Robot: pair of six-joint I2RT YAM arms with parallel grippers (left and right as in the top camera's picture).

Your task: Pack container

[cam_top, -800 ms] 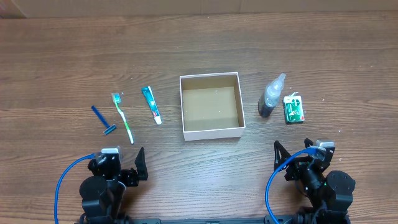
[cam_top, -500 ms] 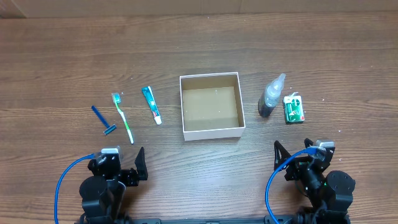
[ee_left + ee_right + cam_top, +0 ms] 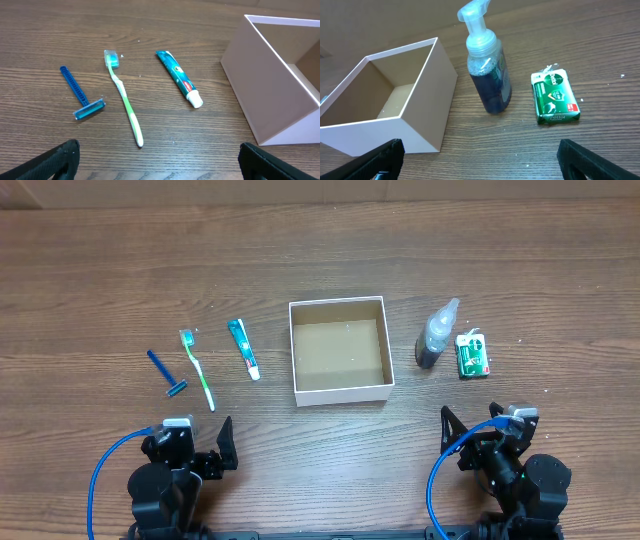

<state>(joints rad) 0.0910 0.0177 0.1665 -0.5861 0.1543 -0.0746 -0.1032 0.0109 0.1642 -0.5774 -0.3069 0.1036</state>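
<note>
The left gripper point(image 3: 160, 168) sits at the near left edge of the table point(image 3: 320, 250). Its two black fingers point(image 3: 59, 161) are spread wide apart, and it holds nothing. The right gripper point(image 3: 482, 165) sits at the near right edge. Its fingers point(image 3: 597, 161) are spread wide too, and it holds nothing.

Just past the left gripper lie three things in a row. On the left is a blue razor point(image 3: 166, 374), with its head at the near end. Beside it is a green and white toothbrush point(image 3: 197, 368), with its brush end far from the robot. To the right of that is a small green tube of toothpaste point(image 3: 243, 348), with its white cap at the near end. The three lie flat and do not touch each other.

The box point(image 3: 342, 393) sits in the middle of the table, to the right of the toothpaste. It is white outside and brown inside. Its top is open, and its brown floor is in full view.

Right of the box stands a clear pump bottle point(image 3: 434, 338), with dark blue liquid in the lower part. It stands close to the box but does not touch it. A green bar of soap point(image 3: 472, 354) in its wrapper lies flat just to the right of the bottle.
</note>
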